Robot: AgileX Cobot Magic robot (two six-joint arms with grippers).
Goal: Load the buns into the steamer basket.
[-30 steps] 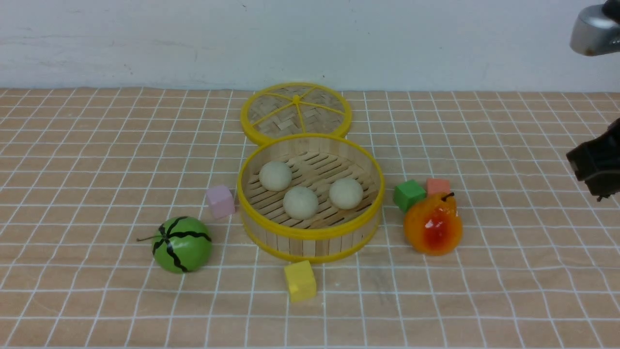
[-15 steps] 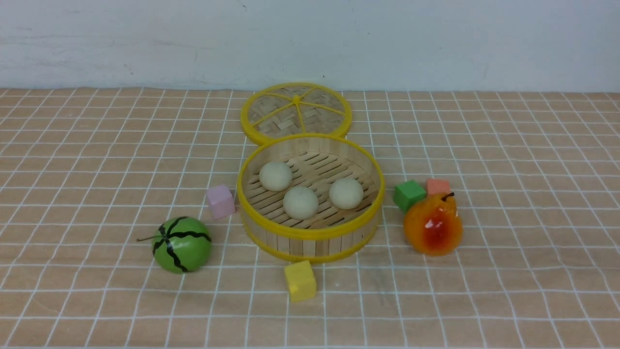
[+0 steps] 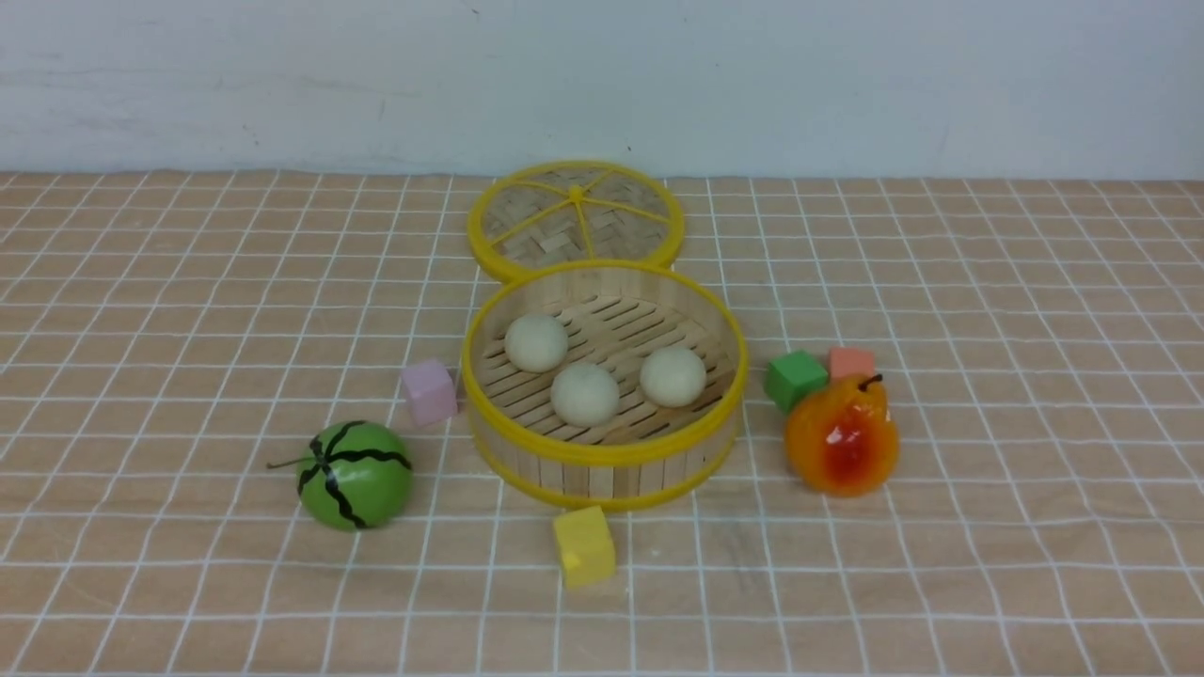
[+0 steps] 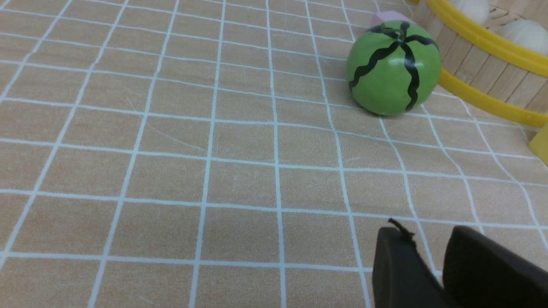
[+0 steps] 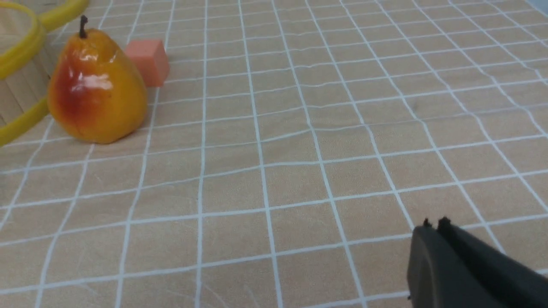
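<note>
Three cream-white buns [image 3: 536,342] [image 3: 585,394] [image 3: 673,376] lie on the slatted floor of the steamer basket [image 3: 602,455] in the middle of the table. Neither arm shows in the front view. In the left wrist view my left gripper [image 4: 428,233] hangs low over bare cloth, its jaws slightly apart and empty, well short of the basket wall [image 4: 483,64]; two buns [image 4: 524,32] peek over the rim. In the right wrist view my right gripper [image 5: 434,224] is shut and empty over bare cloth, far from the basket's rim [image 5: 23,120].
The flat woven lid [image 3: 575,218] lies behind the basket. A green striped melon [image 3: 356,474] and pink cube [image 3: 430,391] sit left of it, a yellow cube [image 3: 584,545] in front, and a pear [image 3: 840,437], green cube [image 3: 796,378] and orange-red cube [image 3: 851,361] to the right.
One second ago my right arm showed at the right edge of the front view; it has since gone out of that view. The buns and basket have not moved.
</note>
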